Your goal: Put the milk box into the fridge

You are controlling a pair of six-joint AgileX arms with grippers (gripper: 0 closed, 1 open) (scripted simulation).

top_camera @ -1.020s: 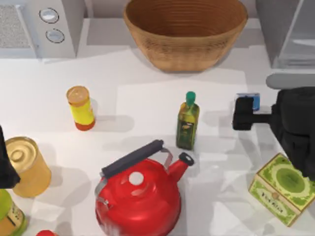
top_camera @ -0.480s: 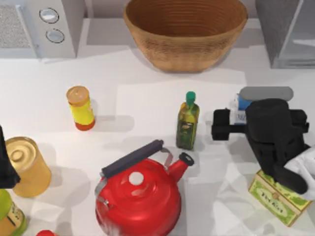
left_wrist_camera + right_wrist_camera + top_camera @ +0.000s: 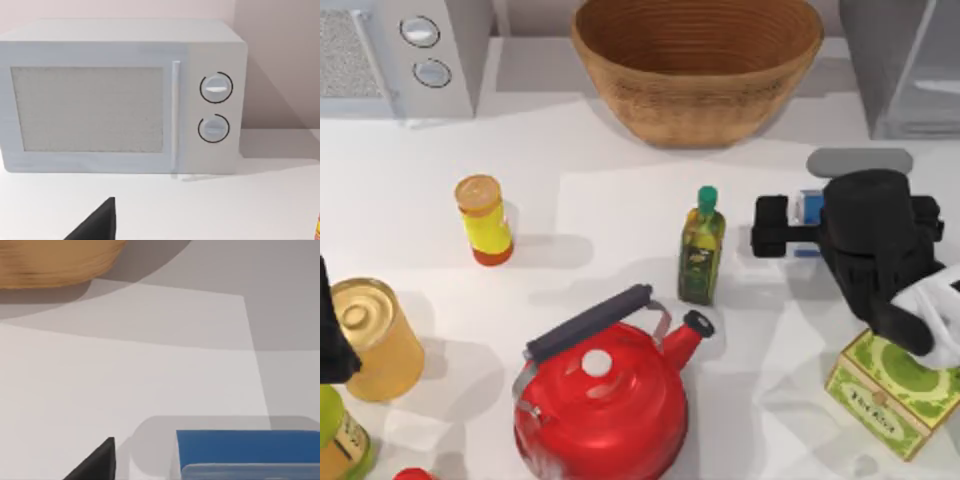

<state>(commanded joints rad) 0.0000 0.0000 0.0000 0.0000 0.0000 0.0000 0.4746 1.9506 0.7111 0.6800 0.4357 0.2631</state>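
Right of centre in the top view: milk box [image 3: 809, 207], upright on the white counter [image 3: 620, 200], mostly hidden under the black bulk of the right arm, a sliver of blue top and white side peeking out. Just beside it, toward the oil bottle [image 3: 701, 247], the right pincer [image 3: 790, 228] hovering low at carton height; whether spread or pinching the carton, cannot tell from this angle. In the right wrist view, the blue top of the milk box [image 3: 247, 447] at the lower right of the frame, close under the camera, with a dark fingertip [image 3: 97, 462] at the lower left well apart from it.

Likely handling: a small carton, probably light, with flat stiff-ish walls that may dent under a hard squeeze and a smooth printed skin that may slip. Best hold, as a judgement: across two opposite flat sides, around mid-height or a little above, well below the blue top, pressure modest, carton kept upright.

Fridge [image 3: 905, 65] at the upper right corner of the top view, well apart from the carton.

Left arm parked at the left edge, its pincer tip [image 3: 97, 224] low in the left wrist view facing the microwave [image 3: 120, 95]; spread or closed, cannot tell.
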